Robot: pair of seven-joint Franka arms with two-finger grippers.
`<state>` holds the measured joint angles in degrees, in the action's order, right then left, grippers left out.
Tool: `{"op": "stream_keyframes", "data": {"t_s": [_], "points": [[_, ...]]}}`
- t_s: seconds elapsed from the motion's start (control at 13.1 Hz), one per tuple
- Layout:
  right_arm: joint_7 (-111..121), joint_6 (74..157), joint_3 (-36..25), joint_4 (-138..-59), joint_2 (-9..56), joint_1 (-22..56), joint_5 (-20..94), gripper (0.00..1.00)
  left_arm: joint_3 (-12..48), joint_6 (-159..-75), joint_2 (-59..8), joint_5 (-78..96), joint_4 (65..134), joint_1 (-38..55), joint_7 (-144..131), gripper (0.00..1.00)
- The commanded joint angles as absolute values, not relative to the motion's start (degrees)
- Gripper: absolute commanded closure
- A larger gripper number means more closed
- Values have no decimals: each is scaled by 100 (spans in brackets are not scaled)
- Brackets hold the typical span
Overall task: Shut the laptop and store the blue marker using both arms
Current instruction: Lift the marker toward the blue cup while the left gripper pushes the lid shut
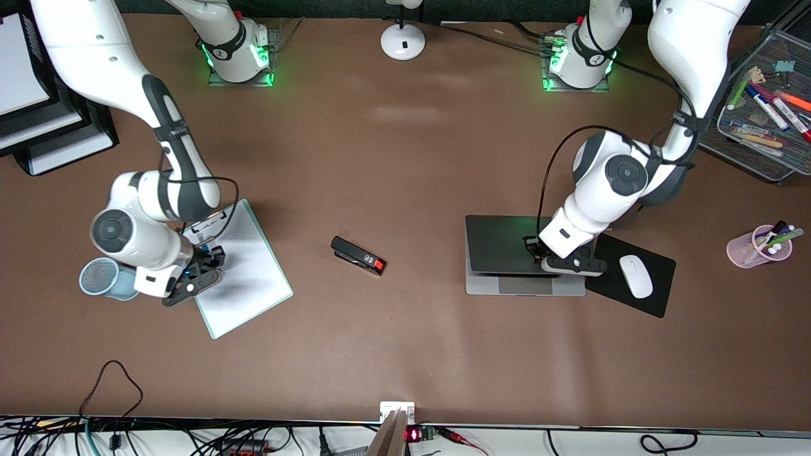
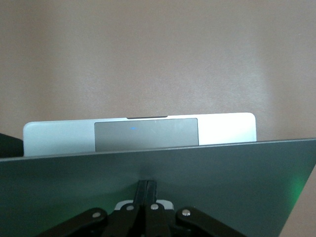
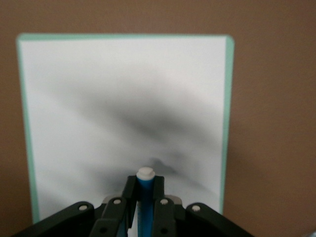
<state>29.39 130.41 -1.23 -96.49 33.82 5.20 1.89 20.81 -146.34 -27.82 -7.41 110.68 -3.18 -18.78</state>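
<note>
The laptop [image 1: 500, 244] sits toward the left arm's end of the table with its dark lid tilted partway down over the silver base [image 1: 526, 286]. My left gripper [image 1: 536, 251] is shut and empty, with its tips against the lid. In the left wrist view the closed fingertips [image 2: 147, 183] touch the lid [image 2: 222, 173], and the trackpad [image 2: 146, 134] shows past the lid's edge. My right gripper [image 1: 209, 258] is shut on the blue marker [image 3: 144, 200] over the whiteboard [image 1: 244, 272]. The marker's white end sticks out past the fingertips [image 3: 129, 187].
A black stapler with a red end [image 1: 358, 255] lies mid-table. A pale blue mesh cup [image 1: 101, 278] lies beside the whiteboard. A white mouse [image 1: 635, 276] sits on a black pad beside the laptop. A pink pen cup [image 1: 757, 247] and a mesh marker tray [image 1: 760, 136] stand at the left arm's end.
</note>
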Motion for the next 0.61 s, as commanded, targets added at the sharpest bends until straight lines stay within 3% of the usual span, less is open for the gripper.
{"op": "stream_keyframes", "data": {"t_s": [0.0, 0.54], "points": [[3950, 12290, -114, -9414, 2867, 265, 1129, 100, 2092, -14738, -3128, -949, 10758, -325, -1846, 100], [6282, 9943, -158, -8088, 2689, -702, 2777, 100, 2039, -15213, -3611, -1063, 10749, -290, -1863, 100]]}}
